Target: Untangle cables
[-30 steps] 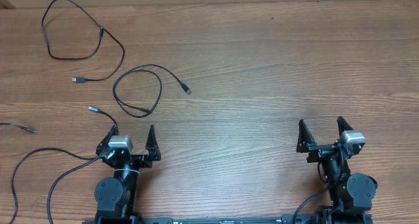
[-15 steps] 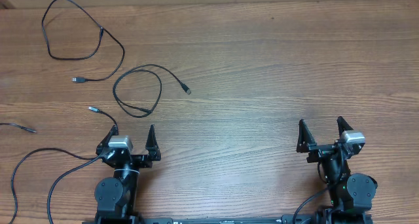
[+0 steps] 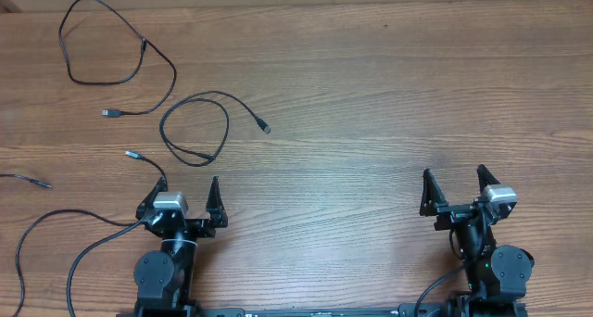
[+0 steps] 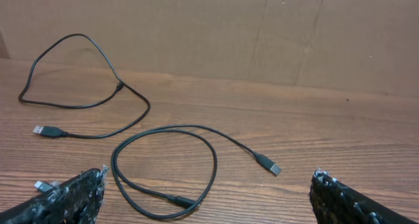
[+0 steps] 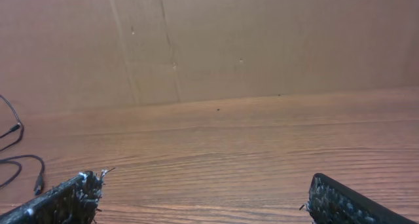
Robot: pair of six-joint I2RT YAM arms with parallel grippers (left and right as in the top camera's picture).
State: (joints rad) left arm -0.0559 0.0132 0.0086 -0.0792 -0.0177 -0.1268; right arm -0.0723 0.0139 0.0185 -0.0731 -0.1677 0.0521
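Three thin black cables lie apart at the table's left. One cable (image 3: 97, 80) loops at the far left corner, its plug near the middle left; it also shows in the left wrist view (image 4: 91, 106). A second cable (image 3: 225, 122) forms a small loop just ahead of my left gripper, seen close in the left wrist view (image 4: 213, 160). A third cable end (image 3: 28, 180) lies at the left edge. My left gripper (image 3: 186, 196) is open and empty behind the small loop. My right gripper (image 3: 453, 187) is open and empty over bare wood, far from all cables.
The wooden table (image 3: 389, 95) stretches right of the cables. A brown cardboard wall (image 5: 262, 40) stands along the far edge. Thicker black arm wires (image 3: 56, 252) trail at the lower left beside the left arm's base.
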